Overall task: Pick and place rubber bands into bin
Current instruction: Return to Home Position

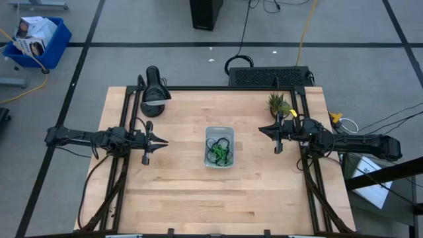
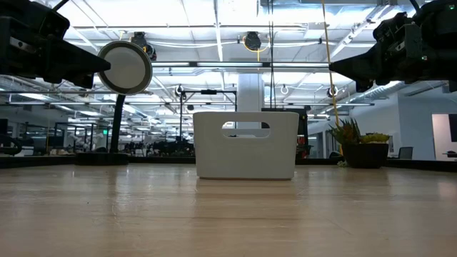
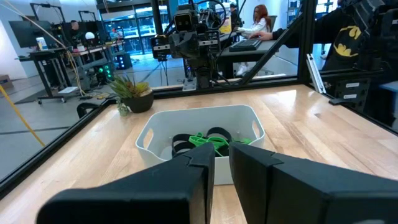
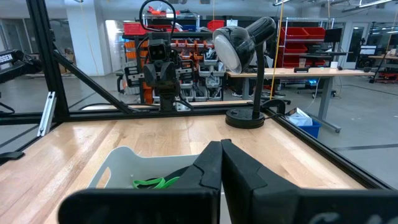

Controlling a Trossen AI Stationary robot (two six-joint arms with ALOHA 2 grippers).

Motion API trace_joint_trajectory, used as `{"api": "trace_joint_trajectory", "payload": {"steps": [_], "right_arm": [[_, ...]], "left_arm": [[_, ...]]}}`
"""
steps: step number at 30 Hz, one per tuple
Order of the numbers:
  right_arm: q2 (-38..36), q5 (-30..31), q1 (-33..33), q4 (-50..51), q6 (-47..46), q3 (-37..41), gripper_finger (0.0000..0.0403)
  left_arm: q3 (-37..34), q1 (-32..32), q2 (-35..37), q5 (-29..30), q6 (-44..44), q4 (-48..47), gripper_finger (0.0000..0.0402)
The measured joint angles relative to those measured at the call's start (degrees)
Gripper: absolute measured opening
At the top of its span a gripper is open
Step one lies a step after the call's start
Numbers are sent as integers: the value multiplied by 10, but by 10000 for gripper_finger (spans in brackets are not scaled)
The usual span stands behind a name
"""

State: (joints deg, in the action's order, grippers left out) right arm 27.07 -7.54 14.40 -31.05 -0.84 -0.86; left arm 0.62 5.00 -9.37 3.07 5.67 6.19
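The rubber bands [image 1: 219, 151] lie inside the bin [image 1: 219, 131] at mid-bench [image 1: 198, 198]. Left gripper [image 1: 160, 142] jaws are narrowly parted and empty; right gripper [image 1: 262, 129] jaws are closed and empty.

The counter [image 1: 178, 192] is pale wood in jointed planks, smooth, with a soft sheen that catches the ceiling lights in the low view; a black metal frame [image 1: 218, 88] edges it. At its middle the bin [image 1: 219, 147] is translucent whitish plastic, smooth and slightly glossy, with rounded corners. Inside lie the rubber bands [image 1: 218, 152], thin matt rubber loops, some dark, some bright green. The left pincer [image 3: 221, 177] and the right pincer [image 4: 222, 168] have matt black plastic-looking fingers with flat faces. At the far left the desk lamp [image 1: 154, 86] is glossy black. At the far right a potted plant [image 1: 277, 104] has spiky green leaves. The floor [image 1: 132, 59] is matt grey.
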Motion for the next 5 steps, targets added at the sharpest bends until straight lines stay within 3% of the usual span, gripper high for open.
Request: {"api": "trace_joint_trajectory", "payload": {"steps": [5], "right_arm": [[0,0,0,0,0,0,0]], "left_arm": [[0,0,0,0,0,0,58]]}}
